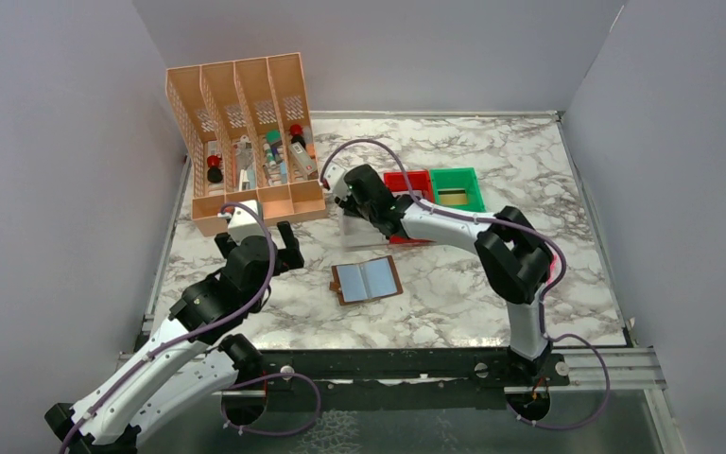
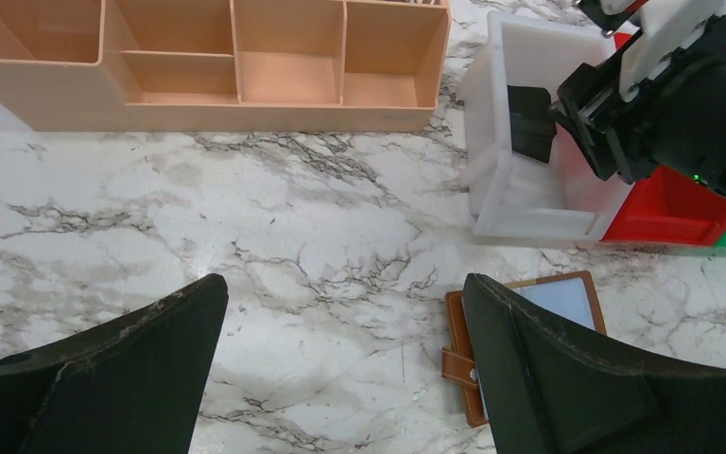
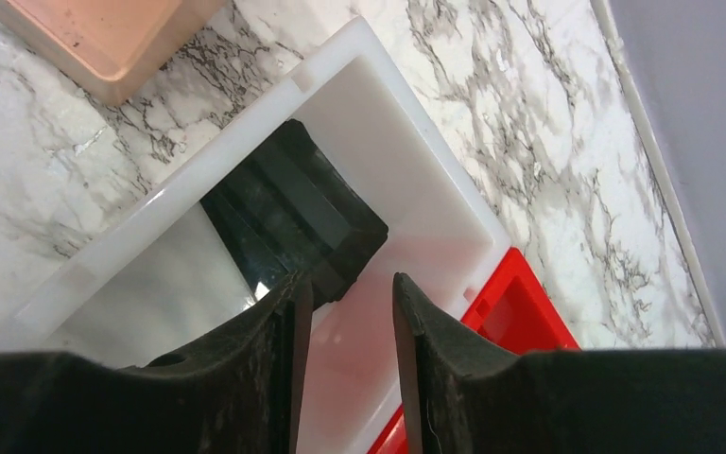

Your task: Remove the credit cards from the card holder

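Observation:
The brown card holder lies open on the marble table, grey-blue sleeves up. In the left wrist view it is partly hidden under my left gripper's right finger. Dark shiny credit cards lie stacked inside a white bin; they also show in the left wrist view. My right gripper hangs over that bin just above the cards, jaws a little apart with nothing between them; from above it sits at the bin. My left gripper is wide open and empty, left of the holder.
A peach desk organiser with several compartments holding small items stands at the back left. A red bin and a green bin stand right of the white bin. Grey walls enclose the table.

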{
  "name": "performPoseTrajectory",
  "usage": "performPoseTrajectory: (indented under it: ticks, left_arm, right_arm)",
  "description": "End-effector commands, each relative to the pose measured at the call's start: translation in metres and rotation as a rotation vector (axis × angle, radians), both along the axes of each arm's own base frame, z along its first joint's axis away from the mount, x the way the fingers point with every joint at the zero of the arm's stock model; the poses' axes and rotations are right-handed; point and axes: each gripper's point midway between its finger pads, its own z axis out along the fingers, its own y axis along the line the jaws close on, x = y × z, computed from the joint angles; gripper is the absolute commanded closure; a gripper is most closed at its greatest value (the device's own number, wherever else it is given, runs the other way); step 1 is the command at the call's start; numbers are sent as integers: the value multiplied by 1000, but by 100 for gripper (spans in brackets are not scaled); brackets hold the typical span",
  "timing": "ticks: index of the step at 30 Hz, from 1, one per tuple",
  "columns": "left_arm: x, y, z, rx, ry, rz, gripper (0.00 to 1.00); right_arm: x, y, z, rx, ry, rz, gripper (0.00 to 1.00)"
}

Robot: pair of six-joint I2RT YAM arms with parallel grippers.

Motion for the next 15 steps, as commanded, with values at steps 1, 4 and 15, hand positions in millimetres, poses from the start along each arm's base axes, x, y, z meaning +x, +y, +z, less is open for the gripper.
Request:
performPoseTrajectory:
  ticks: [1, 4, 15]
  left_arm:
    - [-1, 0, 1, -4, 2, -3, 1]
    - [0, 0, 1, -1, 3, -1, 1]
    - [0, -6, -7, -10, 33, -10, 1]
  right_arm:
    - [-11, 2, 20, 124, 24, -7, 58]
    - [-21, -5, 32, 202, 47, -56, 57]
    - [-144, -16, 48, 738, 515, -135, 50]
